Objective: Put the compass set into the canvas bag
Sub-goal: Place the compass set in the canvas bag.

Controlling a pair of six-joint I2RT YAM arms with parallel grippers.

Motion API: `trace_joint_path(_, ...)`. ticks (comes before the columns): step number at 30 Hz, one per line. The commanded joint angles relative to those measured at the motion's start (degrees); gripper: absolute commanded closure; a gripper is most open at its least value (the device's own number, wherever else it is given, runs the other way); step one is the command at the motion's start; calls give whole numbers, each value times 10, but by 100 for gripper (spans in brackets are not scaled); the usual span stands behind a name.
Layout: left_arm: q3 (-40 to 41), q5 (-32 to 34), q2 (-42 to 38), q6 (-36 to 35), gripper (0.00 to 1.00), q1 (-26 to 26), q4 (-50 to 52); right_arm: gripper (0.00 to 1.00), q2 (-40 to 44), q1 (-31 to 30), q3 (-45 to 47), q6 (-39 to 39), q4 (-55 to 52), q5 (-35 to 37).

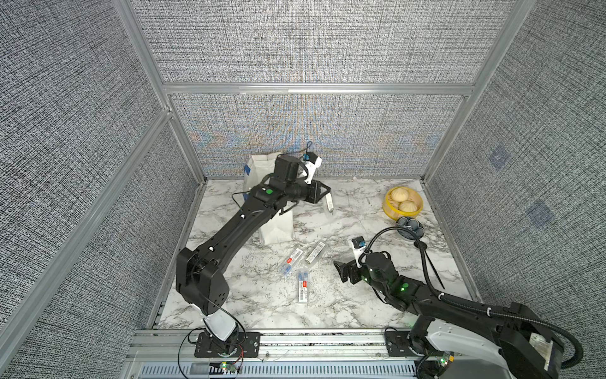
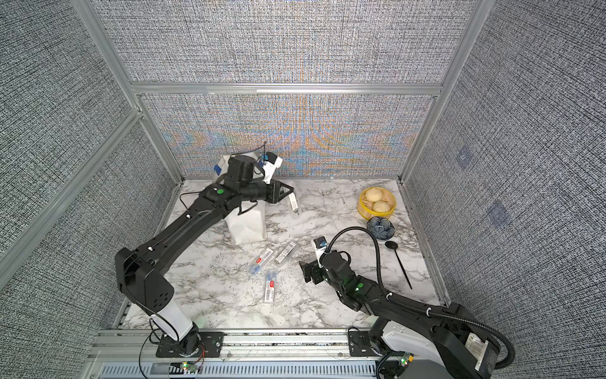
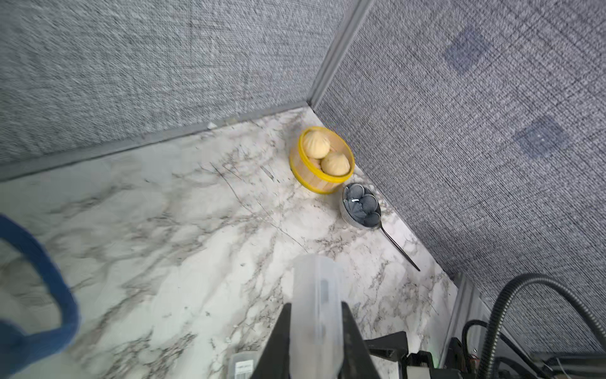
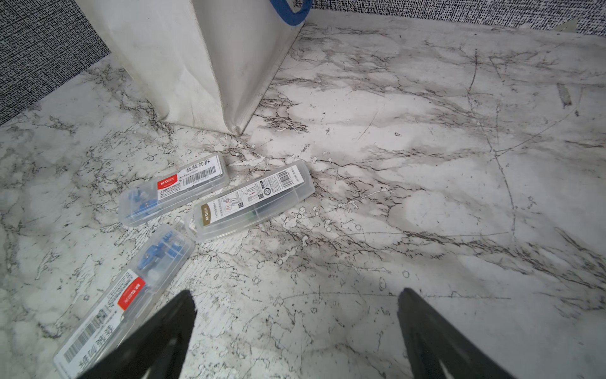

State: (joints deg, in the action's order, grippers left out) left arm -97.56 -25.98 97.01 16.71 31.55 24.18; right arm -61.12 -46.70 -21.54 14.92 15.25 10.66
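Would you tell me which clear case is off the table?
The case clamped in the left tool, near the canvas bag; the other three lie flat.

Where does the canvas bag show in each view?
Both top views: the canvas bag stands upright in the marble table's far left corner, partly behind the left arm.
Left wrist: only its blue handle shows, blurred.
Right wrist: its lower body, just beyond three clear cases.
Shared landmark: the marble table, in all four.

Open marble beside cases (canvas bag behind)
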Motion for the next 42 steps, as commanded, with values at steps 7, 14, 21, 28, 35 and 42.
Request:
trace_joint_path(7,-135,49,-11,-107,84,-121,162,5,-8,-1,-13,12,4,-19)
trace_joint_path(14,-196,60,58,-124,84,-205,197,5,-25,-1,-5,32,26,-23)
trace_joint_path(21,-245,67,153,-128,86,-225,202,4,-27,-1,-13,32,13,-22)
trace_joint_path(28,-281,64,241,-127,87,-225,220,5,-31,-1,-16,31,9,-20)
trace_joint_path(35,-276,49,291,-120,87,-215,220,4,-43,-1,-20,32,9,-20)
trace_joint_path(42,-257,55,323,-123,87,-200,222,4,-57,-1,-27,34,8,-21)
